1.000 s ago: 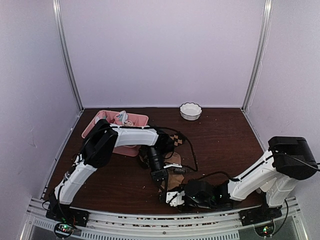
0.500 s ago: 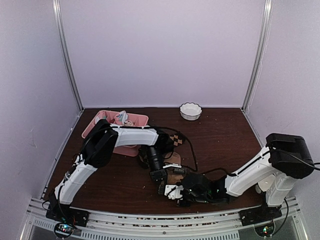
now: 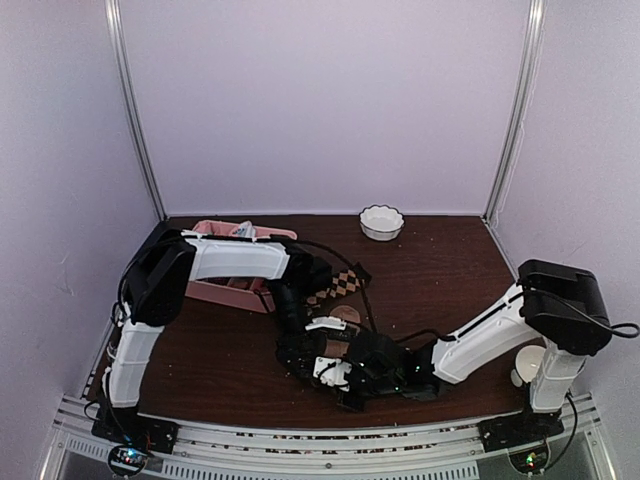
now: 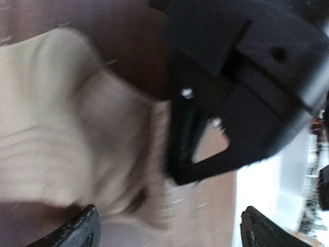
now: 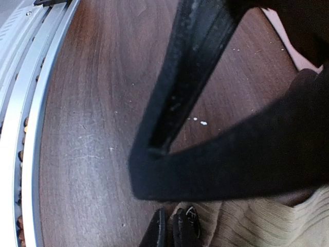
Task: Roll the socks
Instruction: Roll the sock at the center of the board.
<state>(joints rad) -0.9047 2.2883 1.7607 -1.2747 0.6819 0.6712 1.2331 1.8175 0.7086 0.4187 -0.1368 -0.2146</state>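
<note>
The dark brown argyle sock (image 3: pixel 340 283) lies flat on the brown table. Just nearer to me is the tan sock (image 3: pixel 347 316), mostly hidden under both grippers. My left gripper (image 3: pixel 300 352) hangs over it with its jaws wide open. In the left wrist view the tan sock (image 4: pixel 61 139) shows blurred beyond the left gripper (image 4: pixel 169 231), and nothing is held between the fingertips (image 4: pixel 85 229). My right gripper (image 3: pixel 338 385) comes in from the right, low at the table's near edge. In the right wrist view the right gripper (image 5: pixel 172 231) is shut on the edge of the tan sock (image 5: pixel 257 226).
A pink divided tray (image 3: pixel 215 292) with small bundles stands at the back left, behind the left arm. A white fluted bowl (image 3: pixel 381 221) sits at the back wall. The metal rail (image 5: pixel 25 128) of the table's front edge runs close to the right gripper. Black cables loop over the socks.
The left gripper has sprung open and let go of the tan sock, its elbow swinging left. The right gripper has slid left and closed on the sock's edge.
</note>
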